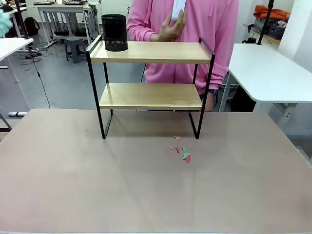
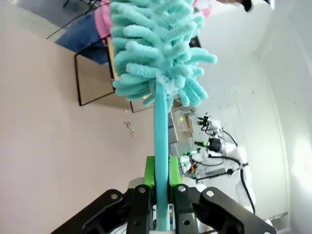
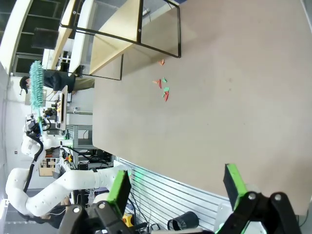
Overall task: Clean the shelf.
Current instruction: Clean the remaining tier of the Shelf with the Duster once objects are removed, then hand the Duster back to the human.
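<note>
The shelf (image 1: 151,95) stands at the table's far side, two light wooden boards in a black frame; it also appears as the shelf (image 3: 109,36) and the shelf (image 2: 92,85) behind the duster. My left gripper (image 2: 162,171) is shut on the handle of a teal fluffy duster (image 2: 156,53), which it holds up off the table. A tuft of the duster (image 1: 4,22) peeks in at the front view's left edge. My right gripper (image 3: 176,187) hangs open over the table's near edge with nothing between its green pads (image 3: 119,187).
A black mesh cup (image 1: 114,32) stands on the top board's left end. Small red and green paper scraps (image 1: 181,149) lie on the table in front of the shelf. A person in pink (image 1: 195,34) stands behind it, holding a white object (image 1: 178,9).
</note>
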Robot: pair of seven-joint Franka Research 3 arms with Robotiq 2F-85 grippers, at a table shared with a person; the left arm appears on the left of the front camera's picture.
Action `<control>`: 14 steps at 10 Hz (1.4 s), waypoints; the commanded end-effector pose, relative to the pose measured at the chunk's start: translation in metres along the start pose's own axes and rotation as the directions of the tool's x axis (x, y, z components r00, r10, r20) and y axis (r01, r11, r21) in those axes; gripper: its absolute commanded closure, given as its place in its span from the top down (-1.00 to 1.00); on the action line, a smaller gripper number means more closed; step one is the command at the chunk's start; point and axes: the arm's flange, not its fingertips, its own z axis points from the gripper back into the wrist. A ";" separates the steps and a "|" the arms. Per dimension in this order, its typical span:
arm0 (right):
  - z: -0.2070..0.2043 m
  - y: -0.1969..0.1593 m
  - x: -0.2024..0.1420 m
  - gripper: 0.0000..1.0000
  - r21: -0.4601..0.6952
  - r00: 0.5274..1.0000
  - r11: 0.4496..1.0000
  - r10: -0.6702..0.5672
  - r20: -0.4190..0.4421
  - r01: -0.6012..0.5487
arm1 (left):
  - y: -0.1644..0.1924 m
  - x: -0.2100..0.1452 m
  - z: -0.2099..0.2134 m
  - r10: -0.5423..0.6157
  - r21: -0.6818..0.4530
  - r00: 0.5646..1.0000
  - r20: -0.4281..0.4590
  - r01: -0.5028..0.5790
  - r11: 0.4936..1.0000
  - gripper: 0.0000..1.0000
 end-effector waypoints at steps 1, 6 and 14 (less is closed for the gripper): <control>-0.001 0.000 0.001 1.00 0.025 1.000 0.999 0.023 0.013 -0.023 | 0.011 0.019 -0.037 0.137 0.043 0.991 -0.004 -0.137 0.990 -1.00; -0.001 0.000 0.001 1.00 0.025 1.000 0.999 0.023 0.013 -0.023 | 0.045 0.023 -0.065 0.211 0.084 0.975 -0.069 -0.206 0.975 -1.00; -0.001 0.000 0.001 1.00 0.025 1.000 0.999 0.023 0.013 -0.023 | 0.045 0.023 -0.065 0.211 0.084 0.975 -0.069 -0.206 0.975 -1.00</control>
